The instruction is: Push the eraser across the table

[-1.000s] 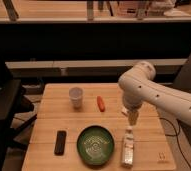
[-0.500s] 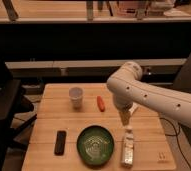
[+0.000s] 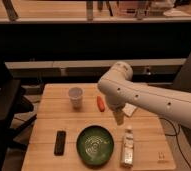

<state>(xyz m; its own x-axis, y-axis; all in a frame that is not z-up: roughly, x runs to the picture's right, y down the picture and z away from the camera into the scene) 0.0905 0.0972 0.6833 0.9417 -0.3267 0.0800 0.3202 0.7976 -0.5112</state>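
Note:
The eraser (image 3: 60, 142), a small flat black bar, lies near the front left of the light wooden table (image 3: 46, 120). My gripper (image 3: 119, 118) hangs from the white arm over the middle right of the table, just behind the green plate (image 3: 95, 145). It sits well to the right of the eraser and does not touch it. The gripper looks open and I see nothing in it.
A white cup (image 3: 76, 97) and a small orange-red item (image 3: 101, 103) stand at the back. A bottle (image 3: 127, 148) lies right of the plate. A pale block (image 3: 131, 109) is partly hidden behind the arm. Dark chairs stand left of the table.
The arm has swung to the left over the table, and the gripper has shifted a little left from above the bottle. The eraser and other objects have not moved.

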